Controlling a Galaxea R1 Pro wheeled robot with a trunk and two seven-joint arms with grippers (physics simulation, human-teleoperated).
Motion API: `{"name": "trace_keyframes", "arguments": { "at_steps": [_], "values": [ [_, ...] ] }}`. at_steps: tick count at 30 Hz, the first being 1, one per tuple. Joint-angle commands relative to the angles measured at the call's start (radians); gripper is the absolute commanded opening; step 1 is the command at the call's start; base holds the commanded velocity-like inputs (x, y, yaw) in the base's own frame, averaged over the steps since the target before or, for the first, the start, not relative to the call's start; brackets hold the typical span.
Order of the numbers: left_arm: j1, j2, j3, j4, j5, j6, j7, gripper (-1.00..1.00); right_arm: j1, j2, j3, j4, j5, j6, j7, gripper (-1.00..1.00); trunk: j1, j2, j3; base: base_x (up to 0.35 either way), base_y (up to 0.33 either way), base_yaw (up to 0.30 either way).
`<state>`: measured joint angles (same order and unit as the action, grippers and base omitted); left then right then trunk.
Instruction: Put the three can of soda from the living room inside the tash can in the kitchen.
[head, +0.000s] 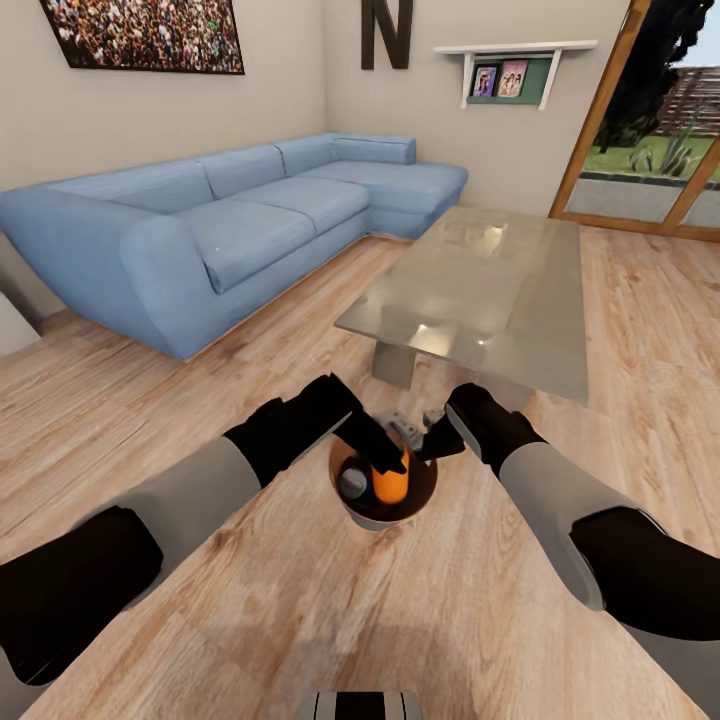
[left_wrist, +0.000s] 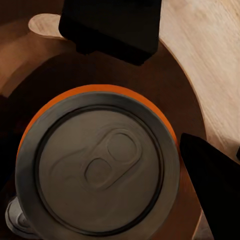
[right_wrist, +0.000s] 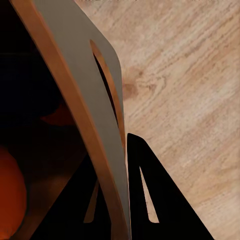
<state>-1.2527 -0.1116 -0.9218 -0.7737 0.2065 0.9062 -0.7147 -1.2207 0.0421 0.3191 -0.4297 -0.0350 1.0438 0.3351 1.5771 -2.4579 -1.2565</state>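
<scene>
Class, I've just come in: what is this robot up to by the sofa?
The robot stands in the living room with the bin on the wooden floor before it. Its left gripper holds an orange soda can upright inside the bin; another can's grey top shows beside it. The right gripper pinches the bin's rim between its fingers. The glass table stands just behind.

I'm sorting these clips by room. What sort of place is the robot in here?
A living room, most likely: a long blue corner sofa along the walls, a low glass table on the wood floor, and a black letter N and a crowd picture on the walls.
</scene>
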Motion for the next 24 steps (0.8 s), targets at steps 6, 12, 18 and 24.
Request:
{"name": "trace_keyframes", "arguments": {
  "at_steps": [6,12,18,24],
  "values": [
    [0.015,-0.001,-0.012,0.0,-0.001,-0.002,0.001,-1.0,0.0,0.002,-0.003,0.0,-0.028,0.003,0.007,-1.0,0.0,0.0,0.0,0.0,0.0,0.0],
    [0.025,-0.002,-0.032,0.001,-0.001,-0.003,0.001,-1.0,0.0,0.002,-0.003,0.0,-0.028,0.003,0.007,-1.0,0.0,0.0,0.0,0.0,0.0,0.0],
    [0.029,-0.001,-0.065,0.003,-0.003,-0.004,0.005,-1.0,0.001,0.001,-0.003,0.0,-0.028,0.003,0.007,-1.0,0.0,0.0,0.0,0.0,0.0,0.0],
    [0.03,-0.002,-0.11,0.004,-0.004,-0.004,0.027,-1.0,0.001,0.001,-0.003,0.0,-0.028,0.003,0.007,-1.0,0.0,0.0,0.0,0.0,0.0,0.0]
  ]
}}
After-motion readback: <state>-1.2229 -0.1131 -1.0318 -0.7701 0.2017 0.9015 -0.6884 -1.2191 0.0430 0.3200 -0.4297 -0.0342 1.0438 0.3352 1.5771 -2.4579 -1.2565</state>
